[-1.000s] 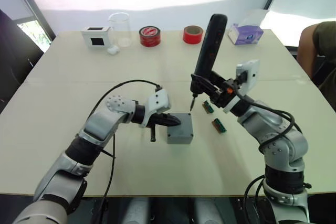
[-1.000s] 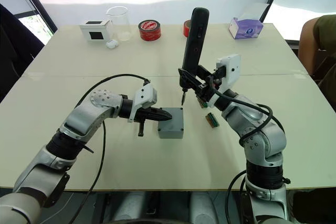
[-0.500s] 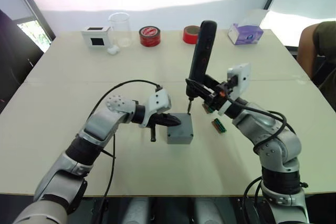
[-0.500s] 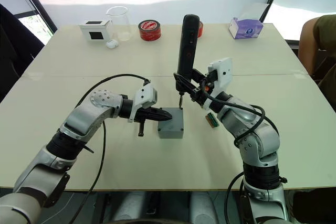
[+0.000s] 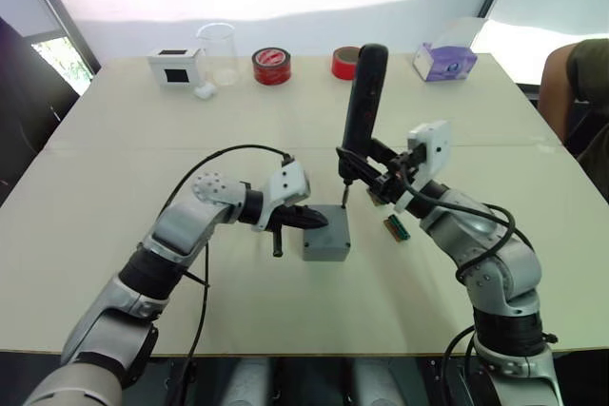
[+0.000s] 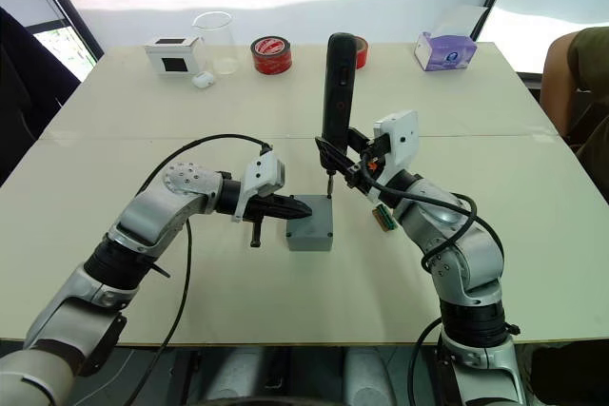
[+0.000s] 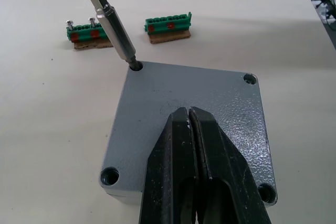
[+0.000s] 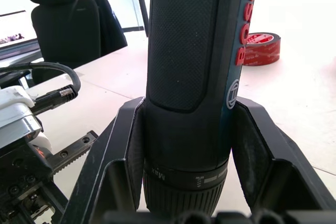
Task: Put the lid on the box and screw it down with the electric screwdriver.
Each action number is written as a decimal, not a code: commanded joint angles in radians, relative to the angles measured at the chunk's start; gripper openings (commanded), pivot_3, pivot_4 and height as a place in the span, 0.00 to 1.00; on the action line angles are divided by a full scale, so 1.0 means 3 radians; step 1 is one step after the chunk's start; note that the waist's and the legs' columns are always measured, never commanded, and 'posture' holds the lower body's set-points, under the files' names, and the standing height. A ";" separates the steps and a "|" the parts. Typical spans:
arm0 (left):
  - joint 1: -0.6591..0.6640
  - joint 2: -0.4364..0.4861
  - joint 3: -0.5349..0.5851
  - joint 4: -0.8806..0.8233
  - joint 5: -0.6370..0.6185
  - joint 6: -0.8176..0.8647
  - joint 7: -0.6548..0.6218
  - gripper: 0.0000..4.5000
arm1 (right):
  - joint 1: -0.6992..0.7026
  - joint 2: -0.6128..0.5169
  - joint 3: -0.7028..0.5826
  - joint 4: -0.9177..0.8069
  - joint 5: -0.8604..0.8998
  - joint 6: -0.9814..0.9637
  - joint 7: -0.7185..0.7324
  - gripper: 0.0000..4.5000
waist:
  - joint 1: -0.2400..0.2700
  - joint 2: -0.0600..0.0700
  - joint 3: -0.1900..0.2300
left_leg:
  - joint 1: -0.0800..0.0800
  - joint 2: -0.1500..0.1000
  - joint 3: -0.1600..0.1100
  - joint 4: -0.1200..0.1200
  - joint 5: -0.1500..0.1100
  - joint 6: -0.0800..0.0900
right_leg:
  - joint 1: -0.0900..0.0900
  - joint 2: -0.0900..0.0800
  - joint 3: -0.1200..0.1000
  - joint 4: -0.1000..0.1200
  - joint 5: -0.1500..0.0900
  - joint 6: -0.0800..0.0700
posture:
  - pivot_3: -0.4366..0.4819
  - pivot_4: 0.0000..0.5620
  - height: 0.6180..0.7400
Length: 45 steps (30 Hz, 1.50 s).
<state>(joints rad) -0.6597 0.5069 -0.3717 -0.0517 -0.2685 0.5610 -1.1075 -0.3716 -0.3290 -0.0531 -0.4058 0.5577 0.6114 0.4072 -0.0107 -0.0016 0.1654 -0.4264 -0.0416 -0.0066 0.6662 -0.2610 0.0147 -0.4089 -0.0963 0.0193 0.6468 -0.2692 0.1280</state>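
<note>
The grey lid (image 7: 220, 103) lies flush on the grey box (image 5: 326, 232) at mid-table. My left gripper (image 7: 188, 116) is shut, its tips resting on the lid's top. My right gripper (image 8: 186, 140) is shut on the black electric screwdriver (image 5: 364, 100), held almost upright. The screwdriver's silver bit (image 7: 116, 32) sits in the lid's far corner screw hole (image 7: 136, 66). The three other corner holes of the lid are in view.
Two green-brown circuit strips (image 5: 392, 217) lie just right of the box. Along the far edge stand a white box with a dark window (image 5: 174, 66), a clear beaker (image 5: 218, 52), two red tape rolls (image 5: 272, 65) and a purple tissue box (image 5: 443, 60). A person sits at far right (image 5: 577, 78).
My right arm has carried the screwdriver left and down, from beside the box until its bit sits in the lid's corner hole. The left gripper has stayed on the lid.
</note>
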 commanded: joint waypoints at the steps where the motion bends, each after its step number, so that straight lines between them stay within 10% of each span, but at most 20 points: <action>1: 0.0041 0.0022 -0.0007 -0.0017 0.0044 0.0019 0.0003 0.00 | -0.0011 0.0031 -0.0029 -0.0045 -0.0077 -0.0176 -0.0021 0.39 | 0.0000 0.0000 0.0000 | 0.0000 0.0000 0.0000 0.0000 0.0000 0.0000 | 0.0000 0.0000 0.0000 0.0000 0.0000 0.0000 | 0.48 0.27 1.00; 45: 0.0137 0.0006 -0.0042 -0.0109 0.0087 0.0043 0.0012 0.00 | 0.0405 -0.0127 0.0339 -0.0094 -0.0245 -0.0225 0.0213 0.39 | 0.0000 -0.0021 -0.0015 | 0.0061 0.0003 -0.0004 -0.0012 -0.0004 0.0004 | 0.0057 -0.0004 -0.0001 -0.0010 -0.0015 -0.0008 | 0.48 0.27 1.00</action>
<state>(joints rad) -0.6293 0.5080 -0.3748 -0.0738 -0.2492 0.5627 -1.1066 -0.2772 -0.3654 0.0246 -0.4587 0.4764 0.5026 0.4543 -0.0107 -0.0080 0.1609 -0.4082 -0.0407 -0.0077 0.6624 -0.2623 0.0160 -0.3918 -0.0975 0.0189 0.6437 -0.2737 0.1256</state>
